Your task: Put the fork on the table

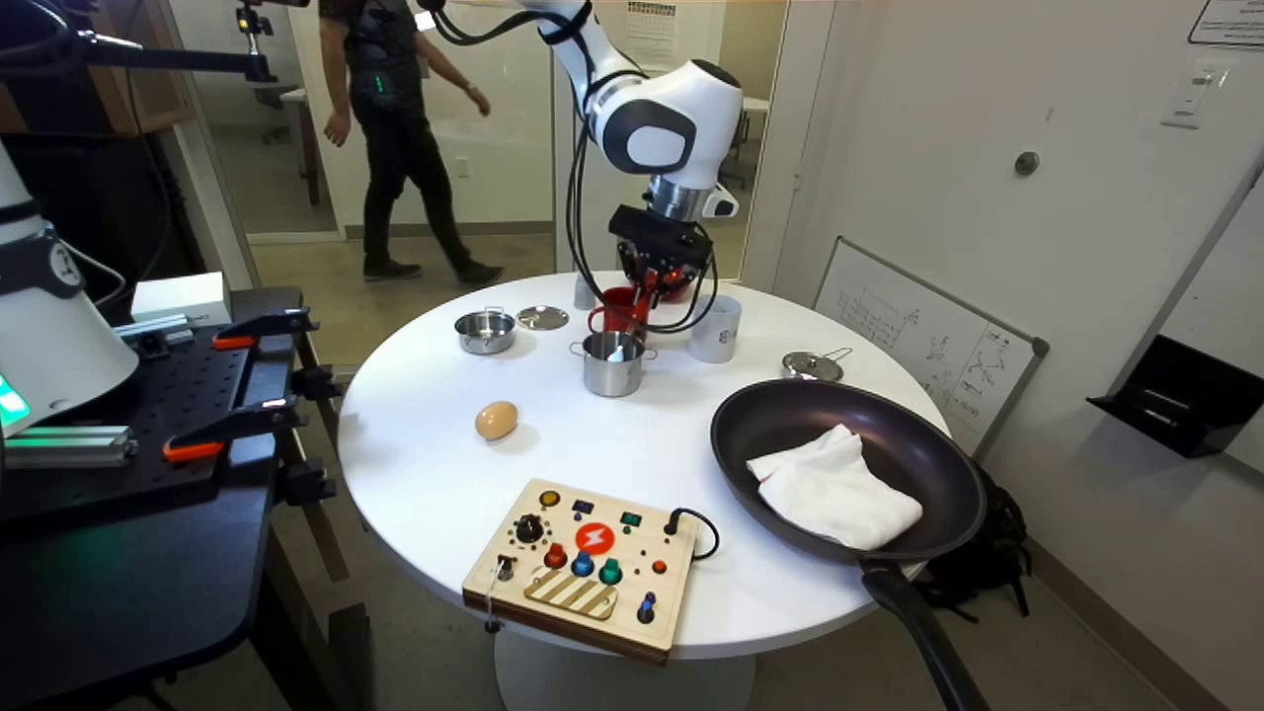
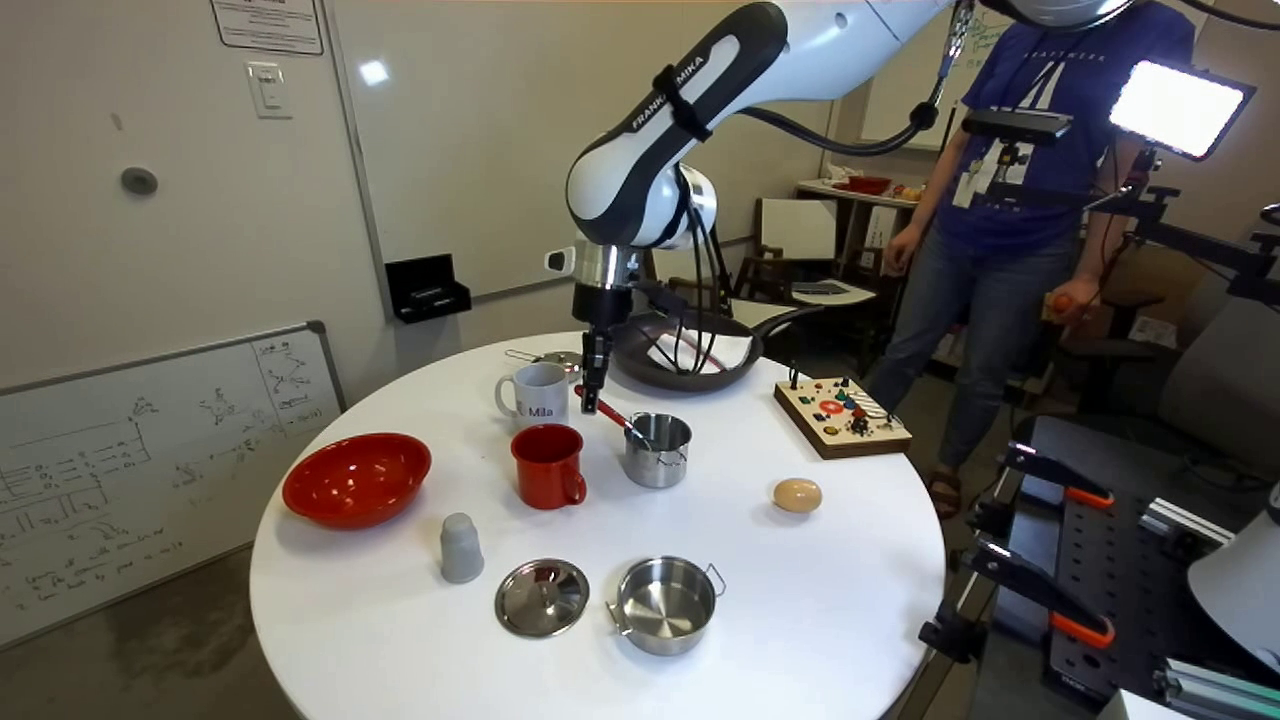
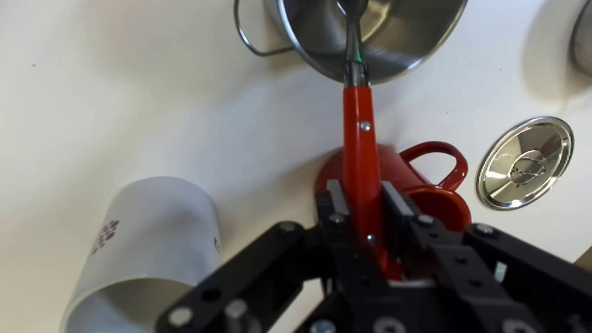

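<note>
Fork (image 3: 357,111) clamped in end effector (image 3: 364,199).

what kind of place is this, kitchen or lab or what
Likely a robotics lab or similar workroom rather than a home kitchen: a robot arm reaches over the round white table, a whiteboard bears handwriting, and a black desk carries clamps.

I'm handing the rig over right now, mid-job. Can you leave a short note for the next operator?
Gripper: looks closed on the red-handled utensil, presumably the fork; I can't make out its tip.
Where: its metal end is inside the taller steel pot, which stands on the round white table.
Done: the handle appears gripped.
Left: lift it clear of the pot, lay it on the table, let go. The red mug and white mug are close, so I'd lift before moving sideways.
</note>
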`<state>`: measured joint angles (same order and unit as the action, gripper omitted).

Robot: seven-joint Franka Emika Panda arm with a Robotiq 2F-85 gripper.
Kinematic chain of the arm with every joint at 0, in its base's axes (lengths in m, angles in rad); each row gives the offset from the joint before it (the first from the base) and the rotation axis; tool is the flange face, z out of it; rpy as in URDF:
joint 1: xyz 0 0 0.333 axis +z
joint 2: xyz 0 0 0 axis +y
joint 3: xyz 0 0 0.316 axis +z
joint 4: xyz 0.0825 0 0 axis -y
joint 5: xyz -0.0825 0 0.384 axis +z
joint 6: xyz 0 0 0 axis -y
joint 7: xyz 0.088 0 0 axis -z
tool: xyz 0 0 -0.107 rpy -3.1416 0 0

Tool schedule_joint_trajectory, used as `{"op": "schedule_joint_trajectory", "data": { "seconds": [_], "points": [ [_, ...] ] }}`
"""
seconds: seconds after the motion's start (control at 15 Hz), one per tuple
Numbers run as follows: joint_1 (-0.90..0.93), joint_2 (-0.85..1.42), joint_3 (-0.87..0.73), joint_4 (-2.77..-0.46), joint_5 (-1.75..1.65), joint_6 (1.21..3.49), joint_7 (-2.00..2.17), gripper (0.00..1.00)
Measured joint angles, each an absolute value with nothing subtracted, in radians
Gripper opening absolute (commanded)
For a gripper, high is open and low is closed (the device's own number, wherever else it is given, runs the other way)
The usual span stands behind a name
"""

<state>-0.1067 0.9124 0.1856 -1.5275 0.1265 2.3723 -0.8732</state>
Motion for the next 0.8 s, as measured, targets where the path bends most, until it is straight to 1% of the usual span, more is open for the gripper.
{"op": "schedule_joint_trajectory", "data": {
  "seconds": [0.47,0.8],
  "points": [
    [-0.074,0.85,0.173,-1.546,0.067,2.402,-0.805,0.09],
    [-0.05,0.766,0.161,-1.606,0.039,2.425,-0.727,0.09]
  ]
}}
